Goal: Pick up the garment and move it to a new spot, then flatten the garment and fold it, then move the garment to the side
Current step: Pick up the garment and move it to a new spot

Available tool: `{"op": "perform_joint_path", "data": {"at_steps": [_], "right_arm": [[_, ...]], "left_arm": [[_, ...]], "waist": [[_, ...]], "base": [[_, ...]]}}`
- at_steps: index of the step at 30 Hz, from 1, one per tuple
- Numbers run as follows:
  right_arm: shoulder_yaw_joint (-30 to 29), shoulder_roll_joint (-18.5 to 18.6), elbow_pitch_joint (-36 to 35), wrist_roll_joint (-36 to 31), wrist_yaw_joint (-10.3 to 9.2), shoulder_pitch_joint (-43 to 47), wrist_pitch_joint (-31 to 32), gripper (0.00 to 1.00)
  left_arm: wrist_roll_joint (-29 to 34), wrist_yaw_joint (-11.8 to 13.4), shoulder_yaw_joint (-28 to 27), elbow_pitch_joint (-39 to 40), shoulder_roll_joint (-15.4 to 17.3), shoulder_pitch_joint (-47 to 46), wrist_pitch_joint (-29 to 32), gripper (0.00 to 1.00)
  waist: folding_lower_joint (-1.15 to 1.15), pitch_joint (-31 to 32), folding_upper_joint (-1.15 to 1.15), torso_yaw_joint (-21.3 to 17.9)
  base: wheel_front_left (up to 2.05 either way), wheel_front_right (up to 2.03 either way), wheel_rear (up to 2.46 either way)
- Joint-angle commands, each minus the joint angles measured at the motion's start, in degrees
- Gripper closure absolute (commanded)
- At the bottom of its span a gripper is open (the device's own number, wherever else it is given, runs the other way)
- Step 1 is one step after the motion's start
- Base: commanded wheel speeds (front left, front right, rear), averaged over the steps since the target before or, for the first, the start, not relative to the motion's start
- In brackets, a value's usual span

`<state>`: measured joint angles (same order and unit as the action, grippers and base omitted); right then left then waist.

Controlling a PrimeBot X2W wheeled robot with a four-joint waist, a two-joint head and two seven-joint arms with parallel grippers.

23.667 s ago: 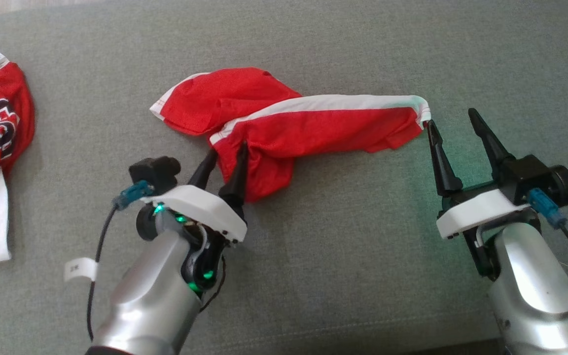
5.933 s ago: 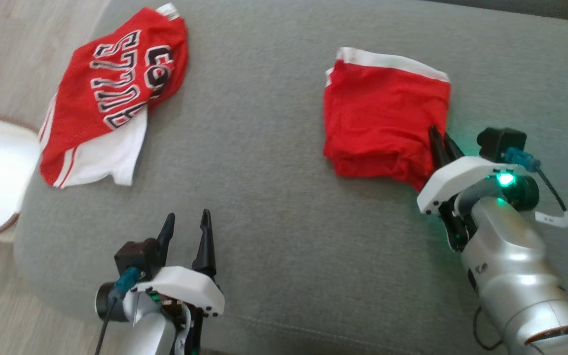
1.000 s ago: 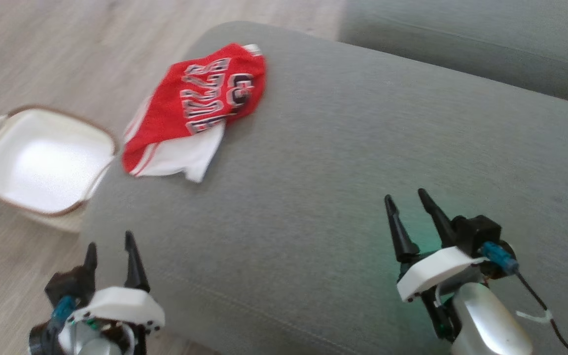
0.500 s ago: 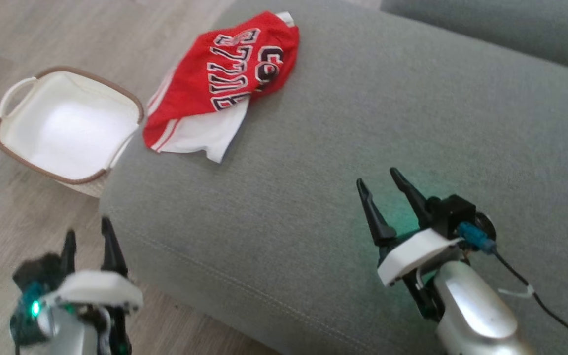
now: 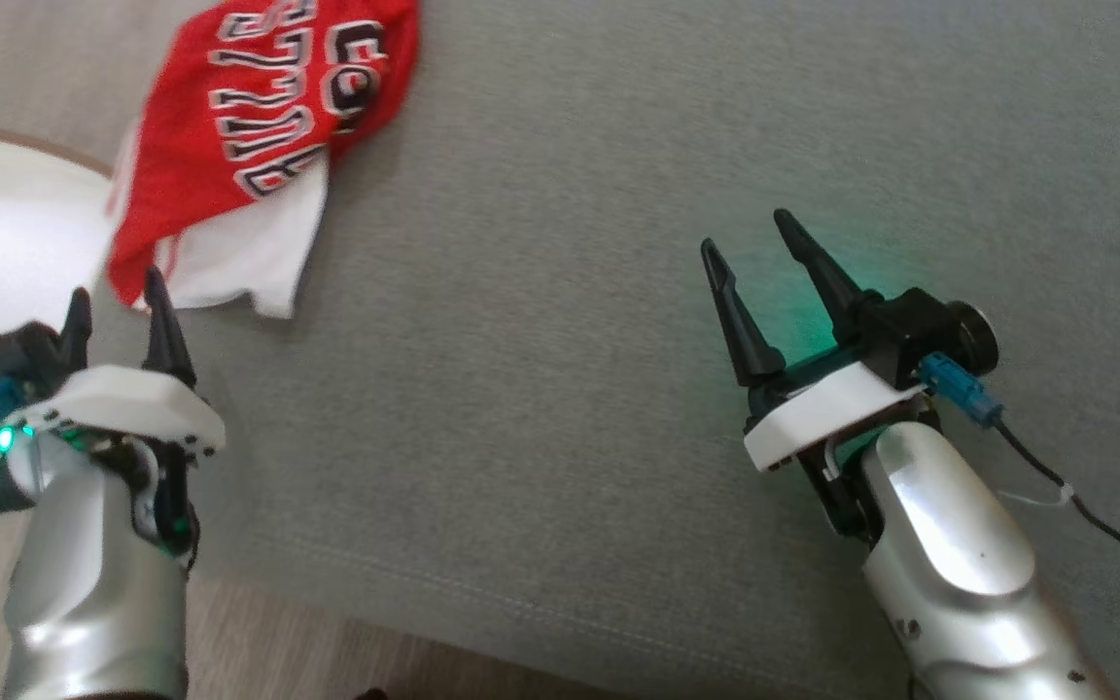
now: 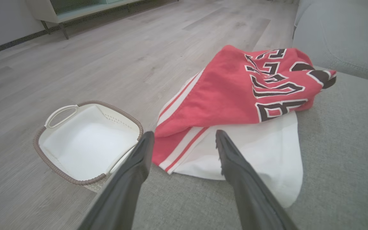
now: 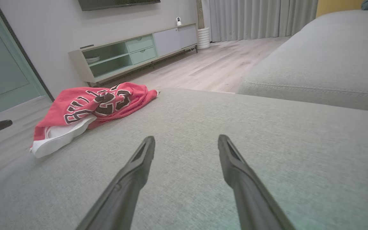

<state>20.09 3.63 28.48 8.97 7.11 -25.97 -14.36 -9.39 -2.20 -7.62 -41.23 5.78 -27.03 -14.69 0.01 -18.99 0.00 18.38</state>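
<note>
1. A white plastic laundry basket with a brown woven rim (image 6: pixel 85 150) stands on the pale wooden plank floor (image 6: pixel 107 64), just beside the left end of the sofa; one looped white handle faces away from the sofa; its inside is bare white.
2. The left gripper (image 5: pixel 118 292) hovers at the sofa's left edge, beside the basket; its two long dark fingers stand wide apart with nothing between them; a green light glows at its wrist; in the left wrist view the fingers point at the near hem of the garment, the left one crossing the basket's rim; whether either tip touches the cloth cannot be told.
3. The red and white jersey garment with black, white-edged lettering (image 5: pixel 249 126) lies crumpled on the far left corner of the sofa, close to the edge above the basket; a red layer with the lettering lies over a white panel, and white stripes run along its left border.
4. The grey woven fabric sofa seat (image 5: pixel 541 340) stretches across the middle, with a stitched seam along its near edge.
5. The right gripper (image 5: pixel 747 233) is over the sofa's right part, well apart from the garment; its dark fingers are spread and hold nothing; a green glow tints the fabric beside it.
</note>
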Motion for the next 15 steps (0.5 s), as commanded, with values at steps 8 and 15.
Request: {"op": "perform_joint_path", "data": {"at_steps": [8, 15], "right_arm": [[-0.9, -0.8, -3.2, -2.4, 0.37, -1.8, -0.6, 0.00], [-2.5, -0.8, -3.7, -2.8, 0.37, -1.9, -0.6, 0.00]], "left_arm": [[0.9, -1.6, -2.6, -7.6, 6.0, -9.0, -0.3, 0.00], [1.9, -1.2, -2.5, -13.4, 9.1, -14.6, -0.3, 0.00]], "waist": [[-0.01, -4.4, 0.00, -5.3], [-0.01, -5.9, 0.00, -7.6]], "base": [[0.00, 0.00, 0.00], [0.00, 0.00, 0.00]]}}
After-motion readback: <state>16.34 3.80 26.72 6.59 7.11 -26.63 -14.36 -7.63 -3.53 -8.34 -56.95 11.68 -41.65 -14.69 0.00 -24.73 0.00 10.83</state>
